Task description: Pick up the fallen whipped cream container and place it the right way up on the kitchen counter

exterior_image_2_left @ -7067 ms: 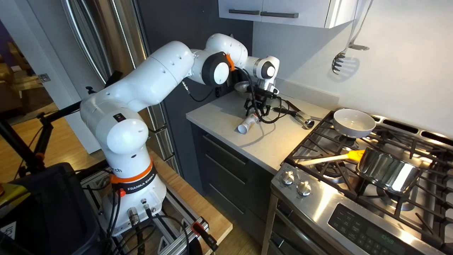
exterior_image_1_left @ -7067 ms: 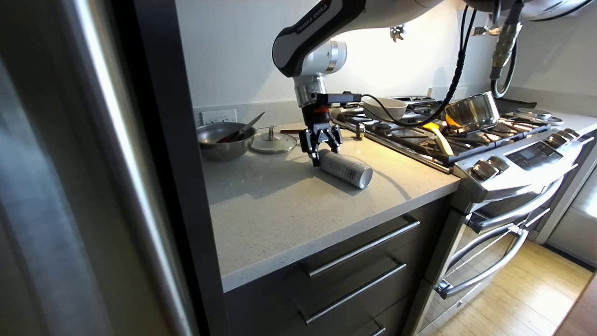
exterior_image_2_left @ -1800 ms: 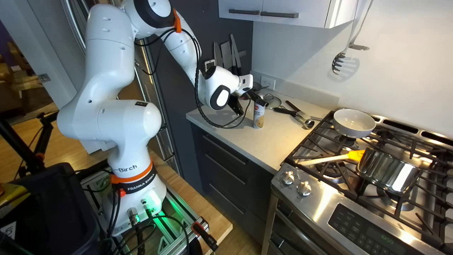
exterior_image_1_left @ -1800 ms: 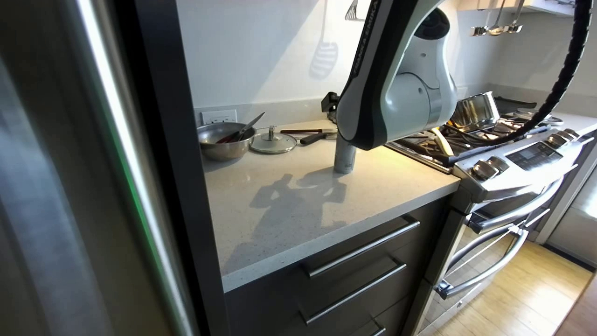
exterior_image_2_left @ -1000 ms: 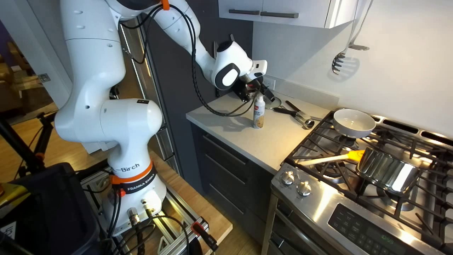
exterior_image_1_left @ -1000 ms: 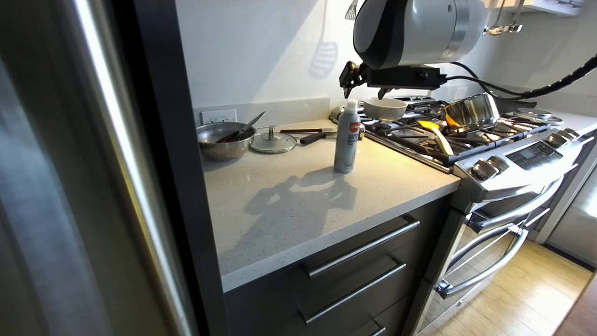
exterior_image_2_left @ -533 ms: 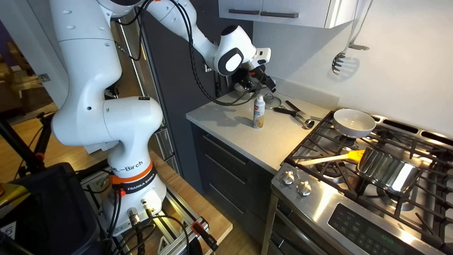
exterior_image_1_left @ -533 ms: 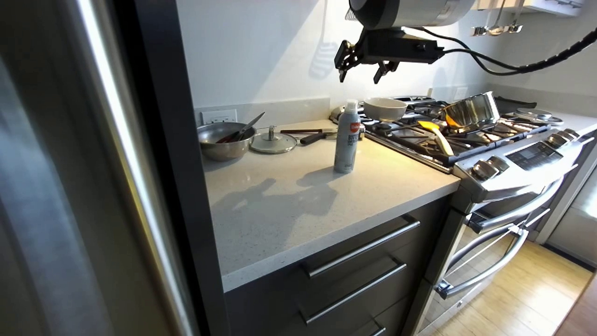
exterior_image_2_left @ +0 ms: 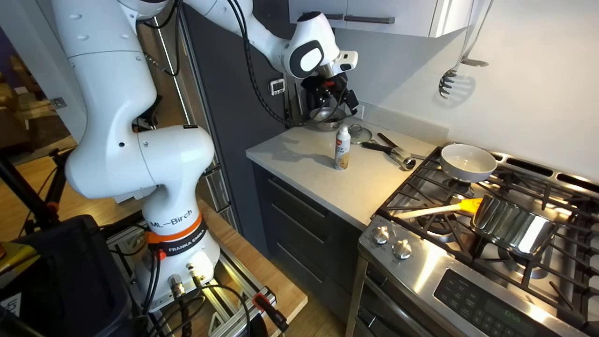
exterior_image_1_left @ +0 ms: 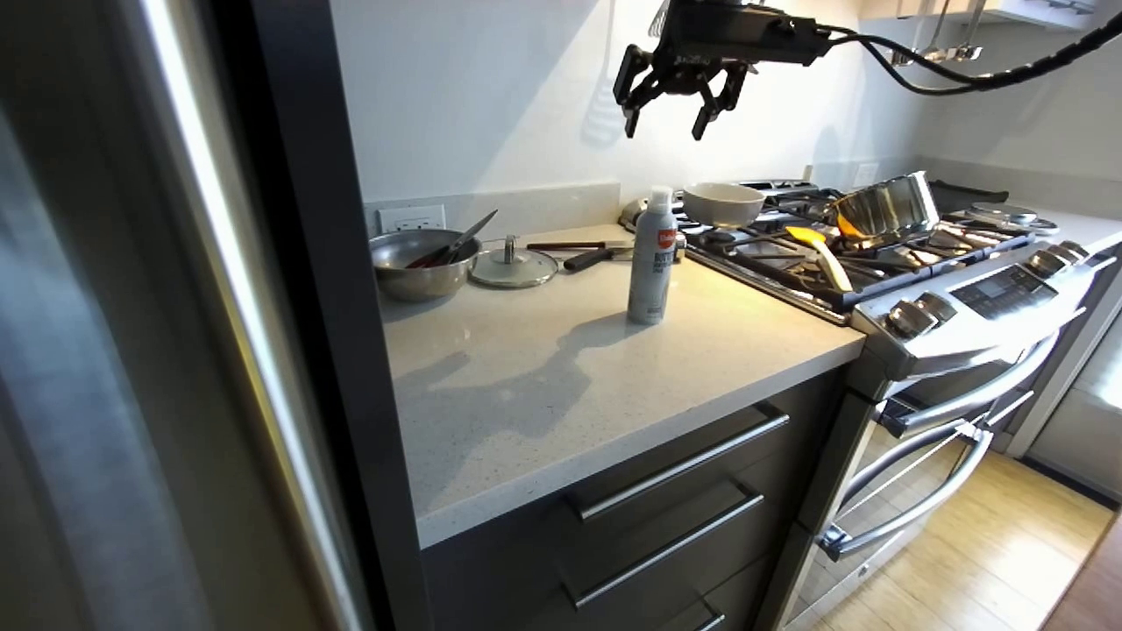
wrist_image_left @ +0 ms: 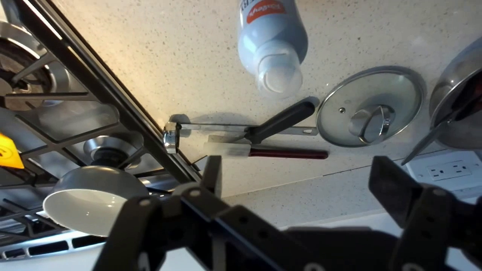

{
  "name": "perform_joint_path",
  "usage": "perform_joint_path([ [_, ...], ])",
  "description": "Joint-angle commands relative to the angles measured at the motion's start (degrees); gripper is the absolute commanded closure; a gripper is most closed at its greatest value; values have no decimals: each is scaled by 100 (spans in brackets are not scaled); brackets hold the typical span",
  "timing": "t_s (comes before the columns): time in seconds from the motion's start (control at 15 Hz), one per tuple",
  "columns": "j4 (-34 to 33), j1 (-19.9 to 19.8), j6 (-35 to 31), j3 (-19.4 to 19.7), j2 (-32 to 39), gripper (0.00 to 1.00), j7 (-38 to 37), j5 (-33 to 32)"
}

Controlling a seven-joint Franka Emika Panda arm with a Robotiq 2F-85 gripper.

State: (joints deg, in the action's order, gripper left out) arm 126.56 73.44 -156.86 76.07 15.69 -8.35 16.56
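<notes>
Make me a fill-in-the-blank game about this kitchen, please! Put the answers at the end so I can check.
The whipped cream container is not lying down; it stands ____ on the kitchen counter.
The gripper is not shut; it is ____.
Beside the metal bowl lies a round glass ____ with a metal handle on top.

Missing words: upright; open; lid.

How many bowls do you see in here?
2. A metal bowl sits near the back of the kitchen counter, beside the glass lid, and a white bowl stands on the stove. Any more could be hidden out of sight.
</notes>
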Motion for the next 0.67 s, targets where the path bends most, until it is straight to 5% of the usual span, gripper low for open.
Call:
perform_joint_path([
  [0.0, -137, 695, 673, 710, -105, 0, -224, -335],
  [0.27, -175, 1420, 1041, 1400, -105, 0, 17, -518],
  [0.33, -213, 1035, 840, 1017, 3, 0, -45, -329],
  [0.6, -209, 1298, 892, 1261, 9, 0, -27, -387],
])
